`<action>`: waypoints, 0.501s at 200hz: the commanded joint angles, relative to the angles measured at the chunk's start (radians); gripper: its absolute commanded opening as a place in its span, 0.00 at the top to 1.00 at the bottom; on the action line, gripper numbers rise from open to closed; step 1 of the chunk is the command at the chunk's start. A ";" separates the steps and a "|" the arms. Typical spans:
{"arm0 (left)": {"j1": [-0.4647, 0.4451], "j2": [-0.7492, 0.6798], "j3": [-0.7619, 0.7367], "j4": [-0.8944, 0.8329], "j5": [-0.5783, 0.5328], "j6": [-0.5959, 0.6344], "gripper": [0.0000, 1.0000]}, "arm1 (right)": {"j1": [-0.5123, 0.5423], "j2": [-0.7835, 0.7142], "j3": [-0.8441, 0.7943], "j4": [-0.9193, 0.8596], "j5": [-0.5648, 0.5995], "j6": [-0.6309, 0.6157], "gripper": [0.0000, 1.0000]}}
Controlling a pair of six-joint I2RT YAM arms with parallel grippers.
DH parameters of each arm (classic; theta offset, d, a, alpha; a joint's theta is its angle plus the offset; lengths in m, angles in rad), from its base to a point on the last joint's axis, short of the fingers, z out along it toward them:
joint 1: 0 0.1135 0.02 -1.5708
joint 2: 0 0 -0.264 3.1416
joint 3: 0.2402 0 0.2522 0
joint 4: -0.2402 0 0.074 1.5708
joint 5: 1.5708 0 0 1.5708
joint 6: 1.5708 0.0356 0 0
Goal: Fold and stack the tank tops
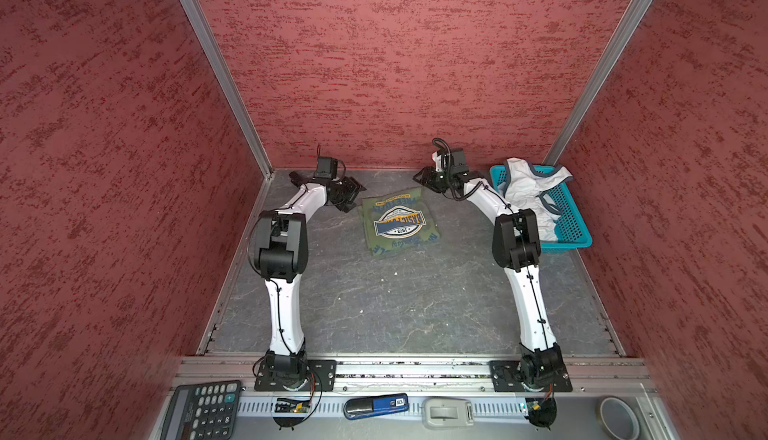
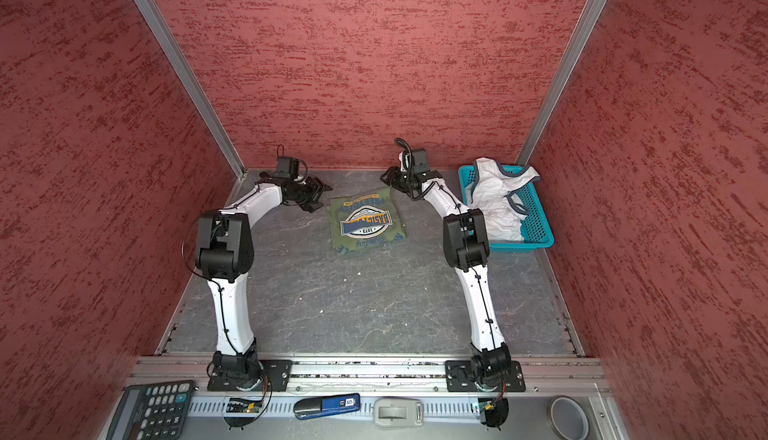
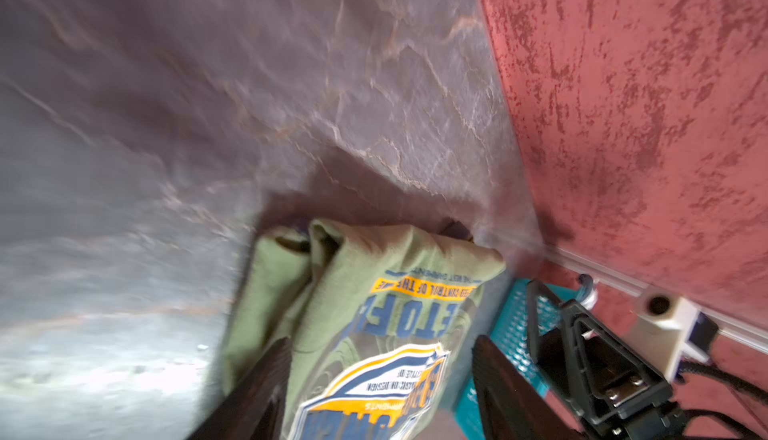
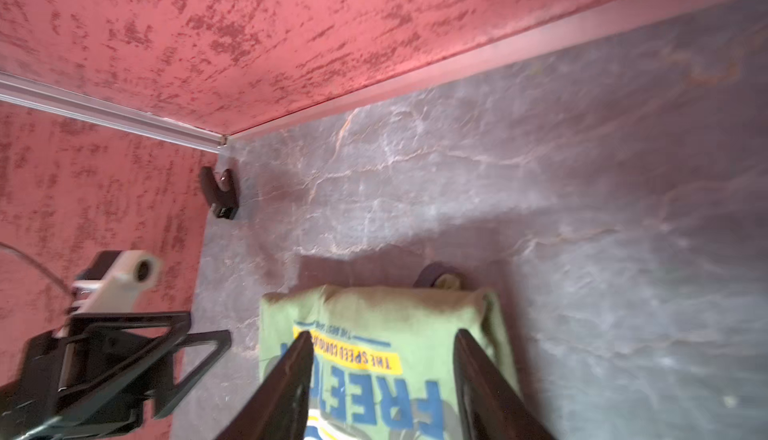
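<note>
Left end effector [image 1: 354,199] spread, empty, at far-left corner of olive tank top [image 1: 398,222]; top folded near-square on tabletop [image 1: 395,305], badge upside down to me; right end effector [image 1: 422,182] spread, empty, at far-right corner; white tank top [image 1: 527,192] crumpled in basket [image 1: 575,242] further right, no clear long axis; I judge right arm nearer.

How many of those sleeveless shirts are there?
2. The olive green tank top lies folded on the table; the white tank top is crumpled in the turquoise basket. More could hide beneath it.
</note>
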 commanded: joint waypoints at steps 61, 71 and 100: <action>-0.153 -0.088 -0.046 -0.112 -0.301 0.211 0.28 | 0.029 -0.122 -0.177 -0.037 0.129 -0.149 0.41; -0.152 -0.065 -0.022 -0.126 -0.336 0.226 0.28 | 0.029 -0.105 -0.164 -0.039 0.152 -0.161 0.37; -0.146 0.023 0.076 -0.173 -0.387 0.270 0.28 | 0.029 -0.041 -0.095 -0.061 0.197 -0.196 0.29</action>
